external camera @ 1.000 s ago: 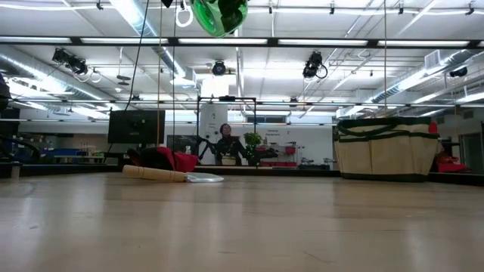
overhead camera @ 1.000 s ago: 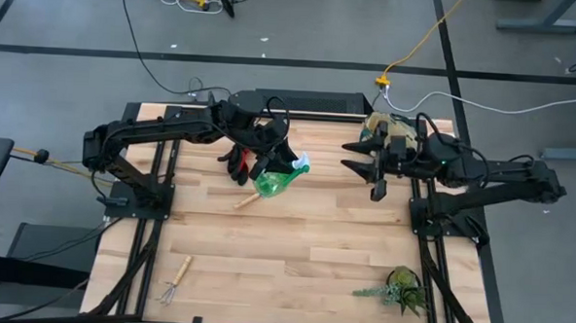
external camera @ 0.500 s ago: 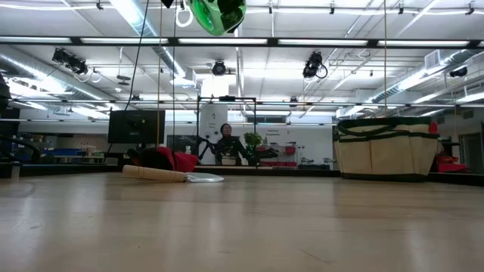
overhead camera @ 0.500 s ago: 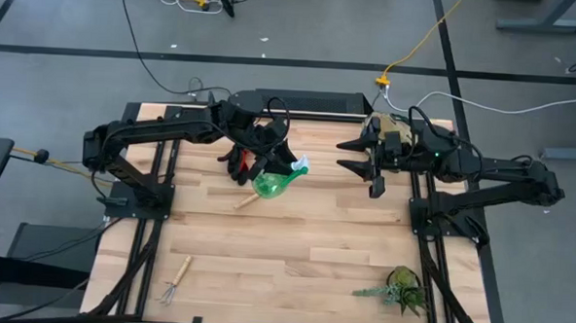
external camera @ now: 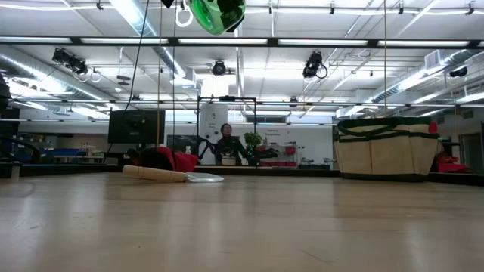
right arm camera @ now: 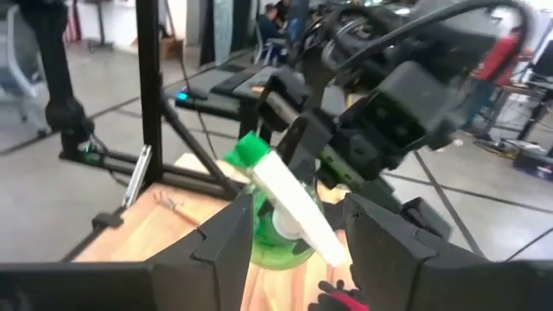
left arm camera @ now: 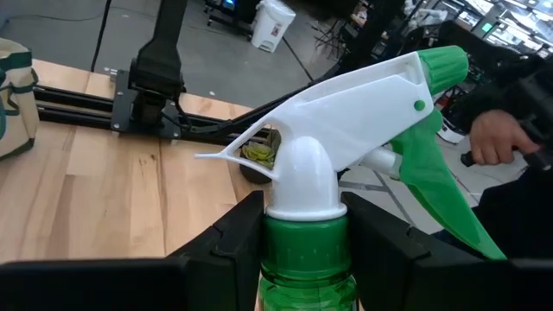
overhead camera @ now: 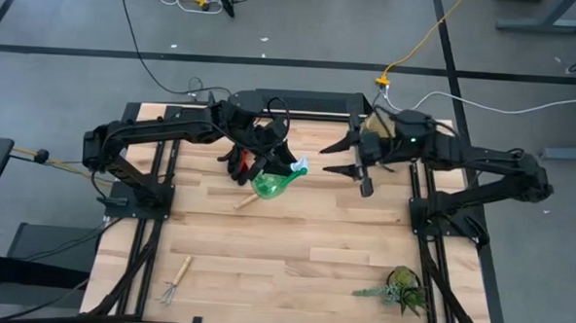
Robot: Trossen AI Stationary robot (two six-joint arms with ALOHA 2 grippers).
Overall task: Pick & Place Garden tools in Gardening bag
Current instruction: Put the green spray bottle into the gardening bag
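My left gripper (overhead camera: pixel 276 167) is shut on a green spray bottle (overhead camera: pixel 270 184) with a white sprayer head, held high over the table; its body shows at the top of the low view (external camera: pixel 218 13). My right gripper (overhead camera: pixel 325 159) is open and empty, just right of the bottle, its fingers pointing at it (right arm camera: pixel 275 220). The red-and-black gloves (overhead camera: pixel 237 162) and the trowel (external camera: pixel 170 175) lie flat under the bottle. The little rake (overhead camera: pixel 174 279) lies near the front left. The beige bag (external camera: pixel 386 147) stands at the far right, partly under my right arm. My left gripper pinches the bottle's green neck (left arm camera: pixel 302 246) between its two fingers (left arm camera: pixel 229 238), just below the white sprayer head. The bottle is lifted clear of the table, tilted, with its nozzle toward the table's front.
A leafy green plant (overhead camera: pixel 399 288) lies at the front right. The front middle of the wooden table (overhead camera: pixel 294 249) is bare. A person sits in the room beyond the table (external camera: pixel 225 145), and a hand (left arm camera: pixel 497 138) shows past the table's edge.
My right gripper has gone toward the table's left, closing on the held bottle, still open. The bottle has stayed where it was.
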